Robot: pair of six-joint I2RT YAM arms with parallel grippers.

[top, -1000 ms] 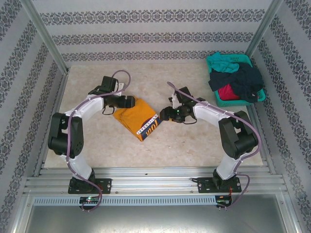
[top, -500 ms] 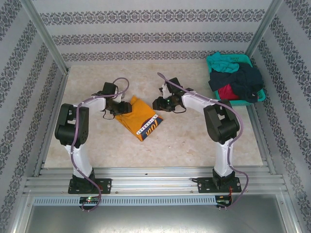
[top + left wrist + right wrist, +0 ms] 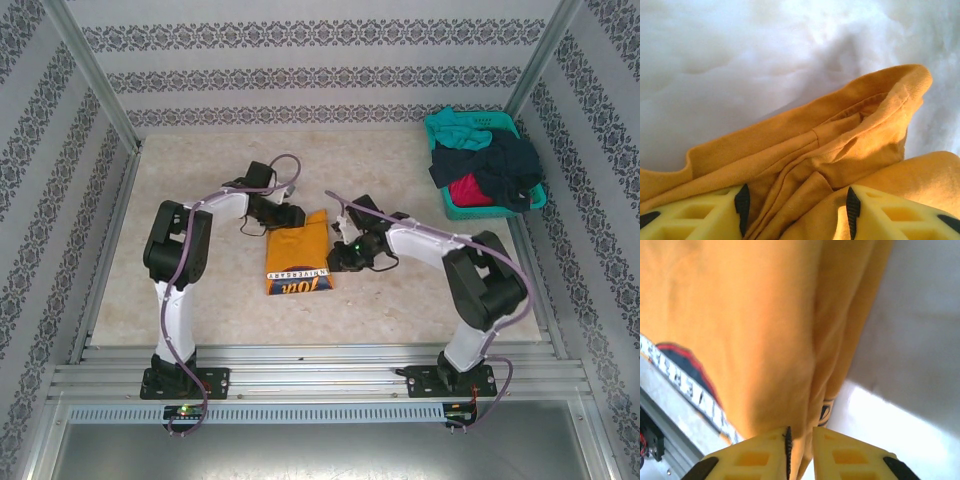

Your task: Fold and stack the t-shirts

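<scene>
- Cloth of the orange-yellow t-shirt (image 3: 295,248) is lying folded into a narrow upright rectangle on the pale table (image 3: 420,300), between the two arms and near the middle of the surface.
- Its printed band (image 3: 297,281) is facing up along the near edge of the fold.
- The left gripper (image 3: 290,215) is sitting at the shirt's far left corner; in the left wrist view its yellow fingers (image 3: 715,210) are standing about half apart, with bunched folds of the shirt lying unpinched between them, and the hem beyond is curling up off the table.
- The right gripper (image 3: 334,262) is pressing in at the shirt's right edge; in the right wrist view its jaws are drawn nearly together and are standing slightly open at the edge of the orange cloth.
- The teal basket (image 3: 432,128) is standing in the far right corner, well apart from the arms, and is holding a teal shirt (image 3: 462,128), a dark navy shirt (image 3: 502,165) and a red shirt (image 3: 468,190) in a loose heap.
</scene>
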